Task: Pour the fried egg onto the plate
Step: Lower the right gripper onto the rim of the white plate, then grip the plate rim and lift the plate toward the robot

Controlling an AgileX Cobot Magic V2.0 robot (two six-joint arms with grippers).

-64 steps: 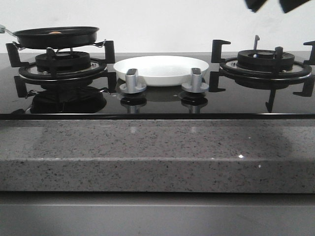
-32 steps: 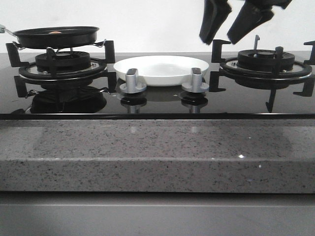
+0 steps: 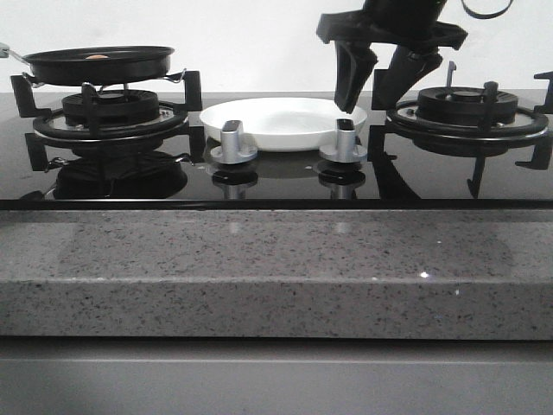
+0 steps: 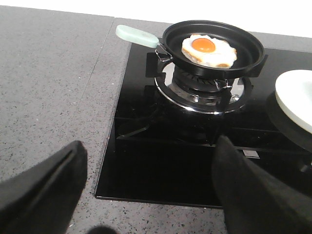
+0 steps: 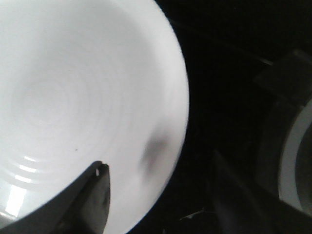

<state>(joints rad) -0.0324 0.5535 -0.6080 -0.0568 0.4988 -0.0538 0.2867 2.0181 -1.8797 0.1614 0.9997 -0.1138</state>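
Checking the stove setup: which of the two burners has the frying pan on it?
The left burner: the black frying pan holding the fried egg sits on it; the right burner is bare.

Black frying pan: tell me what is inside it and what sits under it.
Inside the black frying pan lies the fried egg, yolk up, nothing else. Under it is the left burner's grate; the pan is above the burner's centre, where the black burner head shows from the front.

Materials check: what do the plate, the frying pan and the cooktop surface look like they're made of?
Plate: glossy white, probably glazed ceramic or melamine; it shows highlights in the right wrist view.
Frying pan: matte black, likely coated metal, with a pale green handle that looks plastic.
Cooktop surface: black glass, judging by the mirror-like reflections of the knobs and burner.
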